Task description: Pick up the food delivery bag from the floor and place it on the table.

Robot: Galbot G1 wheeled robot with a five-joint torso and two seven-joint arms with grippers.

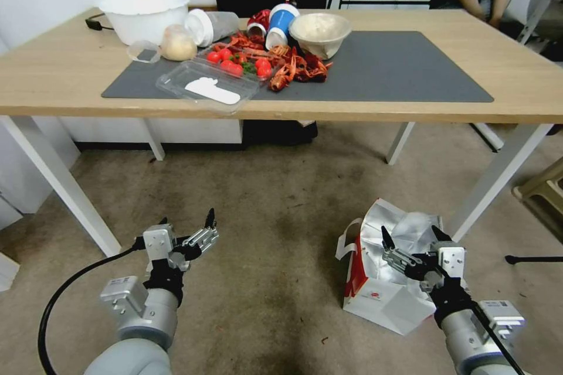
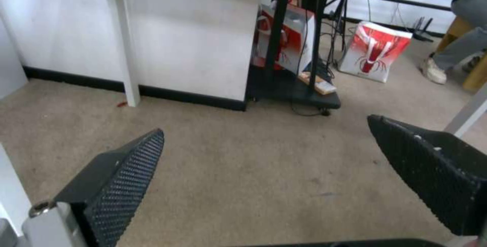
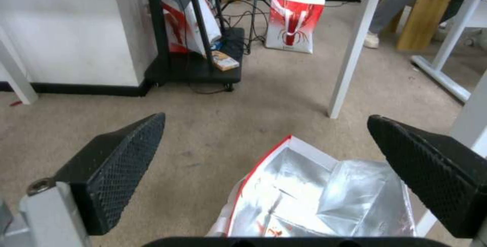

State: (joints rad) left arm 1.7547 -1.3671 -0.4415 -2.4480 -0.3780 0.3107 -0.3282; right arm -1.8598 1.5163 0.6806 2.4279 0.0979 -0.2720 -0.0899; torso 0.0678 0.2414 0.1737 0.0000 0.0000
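Note:
The food delivery bag (image 1: 381, 293) stands on the floor (image 1: 264, 205) at the lower right, white with a red side panel, its foil-lined mouth open upward. My right gripper (image 1: 410, 234) hangs open just above the bag's mouth, both fingers over the opening in the head view. The right wrist view shows the bag's foil lining (image 3: 314, 197) below and between the open right gripper (image 3: 266, 117). My left gripper (image 1: 186, 218) is open over bare carpet at the lower left, holding nothing, and the left gripper (image 2: 266, 125) has only carpet beneath it. The table (image 1: 58, 70) with its dark mat (image 1: 404, 70) stands ahead.
Bowls (image 1: 143, 14), plastic containers, tomatoes and crayfish (image 1: 293, 67) crowd the mat's left half. A white table leg (image 1: 495, 176) rises close to the bag's right. Another red-and-white bag (image 3: 294, 24) and a black stand (image 3: 198, 64) sit beyond the table. A person sits behind.

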